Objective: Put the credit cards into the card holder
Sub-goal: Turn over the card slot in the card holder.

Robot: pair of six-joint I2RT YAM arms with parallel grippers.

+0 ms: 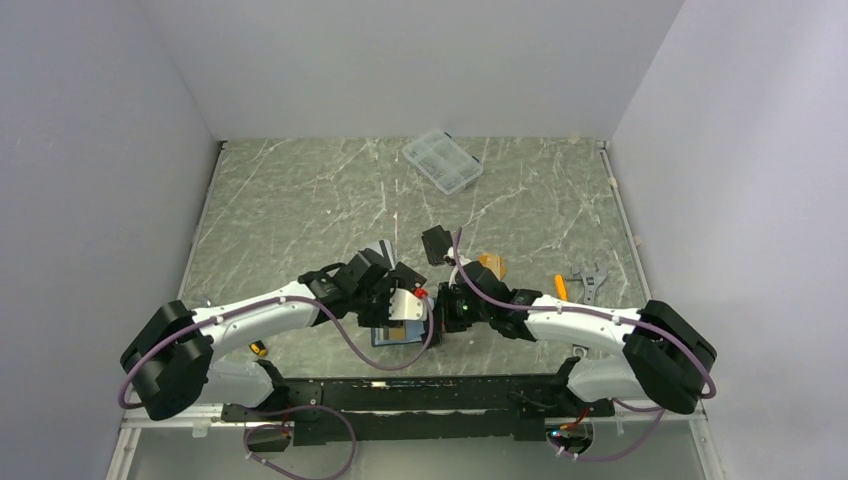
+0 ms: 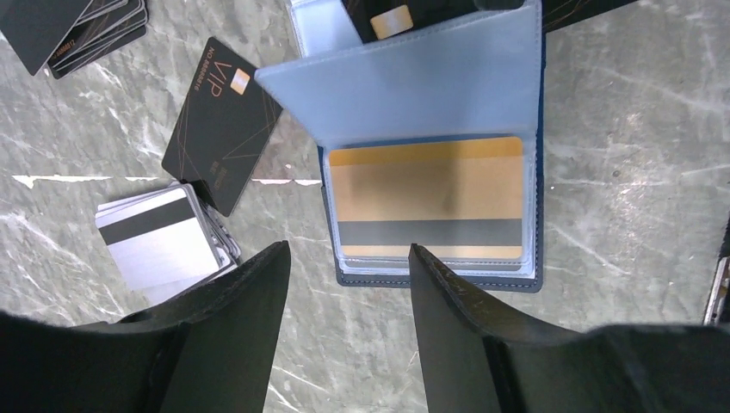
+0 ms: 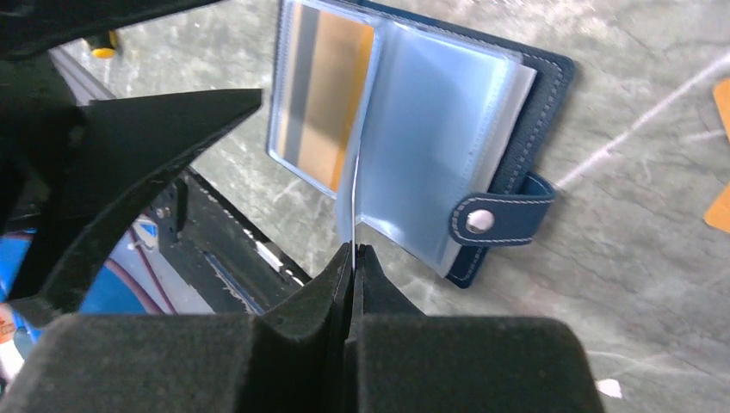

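The navy card holder (image 2: 430, 280) lies open on the marble table, near the front edge. An orange-gold credit card (image 2: 426, 185) with a dark stripe sits inside its bottom clear sleeve. My right gripper (image 3: 355, 249) is shut on the edge of one clear sleeve page (image 3: 430, 146) and holds it upright. My left gripper (image 2: 349, 249) is open and empty, just above the holder's near edge. Behind the holder lie a black VIP card (image 2: 219, 120), a silver-grey striped stack (image 2: 159, 237) and a black stack (image 2: 86, 30). The holder's snap tab (image 3: 499, 215) hangs open.
A clear compartment box (image 1: 442, 162) stands at the back. A wrench (image 1: 588, 280) and an orange-handled tool (image 1: 561, 287) lie to the right, a tan object (image 1: 491, 264) and a black block (image 1: 437, 243) behind the grippers. The black mounting rail (image 1: 400, 390) runs close in front of the holder.
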